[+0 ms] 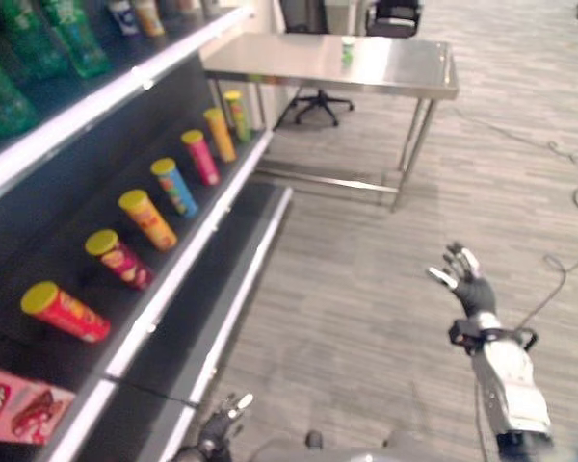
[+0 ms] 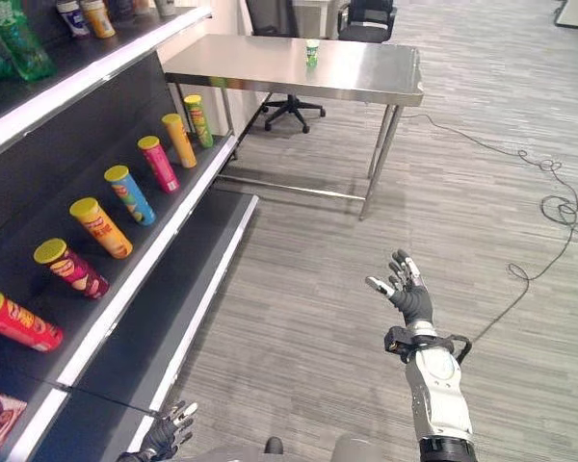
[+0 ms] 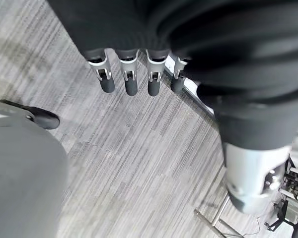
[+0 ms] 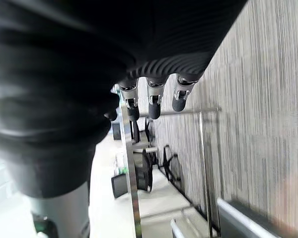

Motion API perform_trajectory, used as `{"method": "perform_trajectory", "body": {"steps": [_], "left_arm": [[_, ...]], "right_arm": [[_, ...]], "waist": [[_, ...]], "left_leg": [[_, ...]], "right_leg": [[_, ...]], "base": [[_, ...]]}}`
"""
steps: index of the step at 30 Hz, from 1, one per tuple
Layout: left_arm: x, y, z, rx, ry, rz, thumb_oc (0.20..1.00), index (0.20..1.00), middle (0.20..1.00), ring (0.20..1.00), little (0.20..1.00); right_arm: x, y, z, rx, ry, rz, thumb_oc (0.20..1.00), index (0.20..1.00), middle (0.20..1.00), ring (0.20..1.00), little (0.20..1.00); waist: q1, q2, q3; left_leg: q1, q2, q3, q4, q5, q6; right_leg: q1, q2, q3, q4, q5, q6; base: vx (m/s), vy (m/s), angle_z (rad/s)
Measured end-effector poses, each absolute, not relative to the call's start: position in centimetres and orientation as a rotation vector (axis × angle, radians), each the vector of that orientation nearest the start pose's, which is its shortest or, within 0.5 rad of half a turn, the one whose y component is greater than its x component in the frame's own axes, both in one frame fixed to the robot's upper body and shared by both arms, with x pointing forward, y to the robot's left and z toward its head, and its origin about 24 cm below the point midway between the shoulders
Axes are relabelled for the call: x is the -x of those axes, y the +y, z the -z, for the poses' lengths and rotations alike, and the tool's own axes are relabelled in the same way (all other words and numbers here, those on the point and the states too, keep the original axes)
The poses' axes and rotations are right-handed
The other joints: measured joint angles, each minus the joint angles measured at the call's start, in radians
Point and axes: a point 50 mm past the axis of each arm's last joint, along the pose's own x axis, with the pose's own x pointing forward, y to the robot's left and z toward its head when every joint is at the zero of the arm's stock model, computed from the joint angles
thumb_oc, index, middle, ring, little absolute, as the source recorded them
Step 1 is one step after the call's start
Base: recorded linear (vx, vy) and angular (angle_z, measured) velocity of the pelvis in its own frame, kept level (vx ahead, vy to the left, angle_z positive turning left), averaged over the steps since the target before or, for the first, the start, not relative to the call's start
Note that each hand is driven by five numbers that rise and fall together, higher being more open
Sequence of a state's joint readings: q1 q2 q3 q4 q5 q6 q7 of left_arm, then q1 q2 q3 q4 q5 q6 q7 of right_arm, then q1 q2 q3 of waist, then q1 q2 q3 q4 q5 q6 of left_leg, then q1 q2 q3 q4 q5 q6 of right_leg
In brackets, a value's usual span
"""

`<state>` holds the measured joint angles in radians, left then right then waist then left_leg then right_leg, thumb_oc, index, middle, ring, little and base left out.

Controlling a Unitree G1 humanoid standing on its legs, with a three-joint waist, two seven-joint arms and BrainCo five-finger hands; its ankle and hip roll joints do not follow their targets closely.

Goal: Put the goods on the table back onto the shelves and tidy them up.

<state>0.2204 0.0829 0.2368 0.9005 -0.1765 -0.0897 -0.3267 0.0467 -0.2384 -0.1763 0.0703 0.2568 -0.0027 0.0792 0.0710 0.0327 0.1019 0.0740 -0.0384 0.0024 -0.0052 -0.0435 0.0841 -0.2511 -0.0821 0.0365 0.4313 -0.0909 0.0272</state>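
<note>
Steel table (image 2: 366,72): at the far end of the shelf unit (image 2: 125,289), on grey plank floor (image 2: 318,289).

Green can (image 2: 312,53): upright on the table top, near its middle, alone, well apart from both hands.

Office chairs: one (image 2: 287,96) behind the table with its star base showing under the top, another (image 2: 366,19) beyond the table's far side.

Middle shelf (image 2: 154,245), row of tubes standing upright, yellow lids up, running toward the table: red (image 2: 19,322), dark red (image 2: 69,269), orange (image 2: 100,227), blue (image 2: 130,193), pink (image 2: 158,163), yellow (image 2: 179,140), green (image 2: 198,119). Each apart from its neighbour.

Top shelf (image 2: 96,58): green bottles (image 2: 14,38) at the end away from the table, small pots (image 2: 87,17) nearer the table.

Middle shelf: red-and-white pack (image 1: 19,404) at the end farthest from the table; black boards (image 2: 173,318) below the tube row bare.

Right hand (image 2: 407,289): raised over the floor, well short of the table, out from the shelf front; fingers spread and straight, holding nothing; same straight fingers (image 4: 154,106) seen in the right wrist view, table legs past them.

Left hand (image 2: 166,433): above table-top height, out from the shelf front, far from the table; fingers (image 3: 130,84) relaxed and nearly straight over the floor, holding nothing.
</note>
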Motion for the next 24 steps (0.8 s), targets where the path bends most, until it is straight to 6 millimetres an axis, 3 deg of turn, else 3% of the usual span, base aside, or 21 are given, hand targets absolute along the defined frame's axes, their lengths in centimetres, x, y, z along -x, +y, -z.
{"method": "perform_trajectory", "body": {"steps": [1, 2, 4, 6, 8, 9, 10, 11, 12, 13, 14, 15, 16, 17, 18, 19, 20, 21, 23, 24], "left_arm": [[-7.4, 20.7, 15.1, 0.330, 0.935, -0.124, 1.000, 1.000, 1.000, 1.000, 1.000], [-7.2, 20.5, 15.1, 0.335, 0.944, -0.124, 1.000, 1.000, 1.000, 1.000, 1.000], [-7.6, 20.2, 15.2, 0.343, 0.938, -0.116, 1.000, 1.000, 1.000, 1.000, 1.000], [-8.1, 19.8, 15.1, 0.353, 0.928, -0.108, 1.000, 1.000, 1.000, 1.000, 1.000], [-7.8, 19.6, 15.2, 0.359, 0.935, -0.107, 1.000, 1.000, 1.000, 1.000, 1.000], [-7.5, 19.3, 15.3, 0.371, 0.939, -0.106, 1.000, 1.000, 1.000, 1.000, 1.000], [-6.9, 19.6, 15.3, 0.366, 0.953, -0.115, 1.000, 1.000, 1.000, 1.000, 1.000], [-6.8, 19.3, 15.4, 0.374, 0.956, -0.113, 1.000, 1.000, 1.000, 1.000, 1.000], [-6.6, 18.7, 15.6, 0.393, 0.970, -0.110, 1.000, 1.000, 1.000, 1.000, 1.000], [-6.8, 17.5, 15.7, 0.425, 0.965, -0.092, 1.000, 1.000, 1.000, 1.000, 1.000], [-7.0, 17.5, 15.6, 0.435, 0.951, -0.082, 1.000, 1.000, 1.000, 1.000, 1.000], [-7.7, 18.0, 15.2, 0.415, 0.915, -0.072, 1.000, 1.000, 1.000, 1.000, 1.000], [-7.9, 18.3, 15.0, 0.402, 0.902, -0.071, 1.000, 1.000, 1.000, 1.000, 1.000], [-9.0, 19.5, 14.2, 0.374, 0.837, -0.065, 1.000, 1.000, 1.000, 1.000, 1.000], [-9.0, 19.5, 14.2, 0.374, 0.837, -0.065, 1.000, 1.000, 1.000, 1.000, 1.000], [-10.0, 21.0, 13.6, 0.343, 0.803, -0.088, 1.000, 1.000, 1.000, 1.000, 1.000], [-10.0, 20.9, 13.8, 0.336, 0.818, -0.078, 1.000, 1.000, 1.000, 1.000, 1.000], [-9.8, 21.2, 13.6, 0.324, 0.813, -0.079, 1.000, 1.000, 1.000, 1.000, 1.000], [-9.8, 21.4, 13.7, 0.322, 0.827, -0.076, 1.000, 1.000, 1.000, 1.000, 1.000], [-9.8, 21.4, 13.8, 0.323, 0.829, -0.077, 1.000, 1.000, 1.000, 1.000, 1.000]], "right_arm": [[-23.9, -23.9, -3.3, -0.024, 0.062, 0.119, 1.000, 1.000, 1.000, 1.000, 1.000], [-24.1, -23.7, -3.5, -0.027, 0.052, 0.116, 1.000, 1.000, 1.000, 1.000, 1.000], [-24.1, -23.8, -3.6, -0.024, 0.049, 0.117, 1.000, 1.000, 1.000, 1.000, 1.000], [-24.0, -23.8, -3.8, -0.018, 0.044, 0.116, 1.000, 1.000, 1.000, 1.000, 1.000], [-23.8, -24.3, -3.7, -0.012, 0.050, 0.135, 1.000, 1.000, 1.000, 1.000, 1.000], [-23.6, -24.7, -3.7, -0.007, 0.051, 0.146, 1.000, 1.000, 1.000, 1.000, 1.000], [-23.1, -25.0, -3.3, -0.001, 0.071, 0.158, 1.000, 1.000, 1.000, 1.000, 1.000], [-22.8, -25.7, -3.1, 0.025, 0.085, 0.166, 1.000, 1.000, 1.000, 1.000, 1.000], [-23.1, -26.1, -2.8, 0.029, 0.103, 0.176, 1.000, 1.000, 1.000, 1.000, 1.000], [-23.1, -26.1, -2.7, 0.041, 0.115, 0.169, 1.000, 1.000, 1.000, 1.000, 1.000], [-23.3, -26.0, -2.6, 0.027, 0.117, 0.175, 1.000, 1.000, 1.000, 1.000, 1.000], [-23.1, -26.2, -2.5, 0.033, 0.124, 0.180, 1.000, 1.000, 1.000, 1.000, 1.000], [-22.9, -26.2, -2.3, 0.030, 0.136, 0.177, 1.000, 1.000, 1.000, 1.000, 1.000], [-22.4, -26.4, -2.4, 0.031, 0.131, 0.190, 1.000, 1.000, 1.000, 1.000, 1.000], [-22.4, -26.4, -2.4, 0.031, 0.131, 0.190, 1.000, 1.000, 1.000, 1.000, 1.000], [-22.4, -25.8, -2.4, 0.014, 0.124, 0.172, 1.000, 1.000, 1.000, 1.000, 1.000], [-22.6, -25.7, -2.7, 0.006, 0.109, 0.175, 1.000, 1.000, 1.000, 1.000, 1.000], [-23.0, -25.8, -3.4, 0.016, 0.080, 0.166, 1.000, 1.000, 1.000, 1.000, 1.000], [-22.7, -26.1, -4.0, 0.017, 0.054, 0.186, 1.000, 1.000, 1.000, 1.000, 1.000], [-22.6, -26.1, -3.8, 0.022, 0.065, 0.179, 1.000, 1.000, 1.000, 1.000, 1.000]], "waist": [[0.001, 0.002, -0.003], [-0.001, -0.008, -0.003], [-0.014, -0.010, 0.005], [-0.048, -0.010, 0.018], [-0.081, -0.001, 0.015], [-0.090, -0.001, 0.007], [-0.091, 0.003, -0.011], [-0.076, 0.009, -0.020], [-0.064, 0.022, -0.022], [-0.058, 0.012, -0.024], [-0.050, 0.000, -0.020], [-0.043, -0.006, -0.016], [-0.024, -0.016, -0.011], [-0.008, -0.054, -0.001], [-0.008, -0.054, -0.001], [-0.004, -0.114, 0.015], [-0.012, -0.084, 0.020], [-0.003, -0.095, 0.023], [-0.026, -0.068, 0.024], [-0.026, -0.078, 0.029]], "left_leg": [[0.011, 0.004, -0.009, -0.012, -0.024, -0.017], [0.022, 0.005, -0.014, -0.013, -0.038, 0.005], [0.038, 0.018, -0.028, -0.010, -0.072, 0.010], [0.067, 0.027, -0.071, 0.008, -0.118, 0.009], [0.108, 0.057, -0.123, 0.023, -0.179, -0.024], [0.159, 0.090, -0.149, 0.004, -0.205, -0.043], [0.215, 0.110, -0.169, -0.029, -0.205, -0.068], [0.236, 0.140, -0.162, -0.006, -0.222, -0.104], [0.229, 0.166, -0.157, 0.052, -0.211, -0.144], [0.129, 0.162, -0.159, 0.296, -0.180, -0.180], [0.064, 0.161, -0.148, 0.437, -0.135, -0.196], [-0.021, 0.164, -0.146, 0.624, -0.078, -0.191], [-0.082, 0.152, -0.147, 0.734, -0.073, -0.198], [-0.240, 0.081, -0.154, 0.989, -0.022, -0.191], [-0.240, 0.081, -0.154, 0.989, -0.022, -0.191], [-0.368, 0.009, -0.068, 1.093, -0.034, -0.133], [-0.360, 0.035, -0.027, 0.959, -0.047, -0.109], [-0.356, 0.049, -0.018, 0.852, -0.049, -0.119], [-0.348, 0.144, 0.022, 0.500, -0.060, -0.140], [-0.310, 0.152, 0.047, 0.303, -0.046, -0.139]], "right_leg": [[0.013, 0.008, -0.019, -0.160, 0.018, 0.010], [0.034, 0.016, -0.031, -0.333, 0.058, 0.017], [0.017, 0.035, -0.017, -0.532, 0.128, 0.020], [-0.063, 0.041, -0.022, -0.531, 0.169, 0.028], [-0.095, 0.039, -0.019, -0.517, 0.161, 0.033], [-0.100, 0.046, -0.027, -0.422, 0.119, 0.018], [-0.084, 0.055, -0.046, -0.322, 0.066, 0.023], [-0.068, 0.070, -0.059, -0.306, 0.138, 0.059], [-0.057, 0.097, -0.063, -0.277, 0.154, 0.052], [0.007, 0.114, -0.080, -0.311, 0.189, -0.034], [0.028, 0.123, -0.096, -0.309, 0.170, -0.052], [0.047, 0.125, -0.110, -0.315, 0.162, -0.058], [0.075, 0.129, -0.108, -0.325, 0.159, -0.063], [0.096, 0.120, -0.114, -0.317, 0.118, -0.117], [0.096, 0.120, -0.114, -0.317, 0.118, -0.117], [0.176, 0.096, -0.117, -0.389, 0.110, -0.066], [0.205, 0.101, -0.147, -0.384, 0.057, 0.013], [0.197, 0.082, -0.128, -0.326, 0.058, -0.080], [0.270, 0.113, -0.156, -0.408, 0.043, -0.071], [0.302, 0.115, -0.164, -0.436, 0.067, -0.096]], "base": [[0.48, -0.039, -0.07], [0.36, -0.017, -0.17], [0.37, -0.031, 0.14], [0.31, -0.058, 0.61], [0.36, -0.140, 0.99], [0.58, -0.272, 1.10], [0.45, -0.230, 0.96], [0.43, -0.233, 0.64], [0.63, -0.389, 0.75], [0.47, -0.304, 0.57], [0.69, -0.525, 0.57], [0.30, -0.296, 0.13], [0.35, -0.345, 0.34], [0.24, -0.142, 0.23], [0.14, -0.073, 0.28], [0.18, -0.024, -0.05], [0.32, -0.006, -0.30], [0.36, -0.007, -0.34], [0.46, 0.062, 0.02], [0.51, 0.110, 0.21]]}}
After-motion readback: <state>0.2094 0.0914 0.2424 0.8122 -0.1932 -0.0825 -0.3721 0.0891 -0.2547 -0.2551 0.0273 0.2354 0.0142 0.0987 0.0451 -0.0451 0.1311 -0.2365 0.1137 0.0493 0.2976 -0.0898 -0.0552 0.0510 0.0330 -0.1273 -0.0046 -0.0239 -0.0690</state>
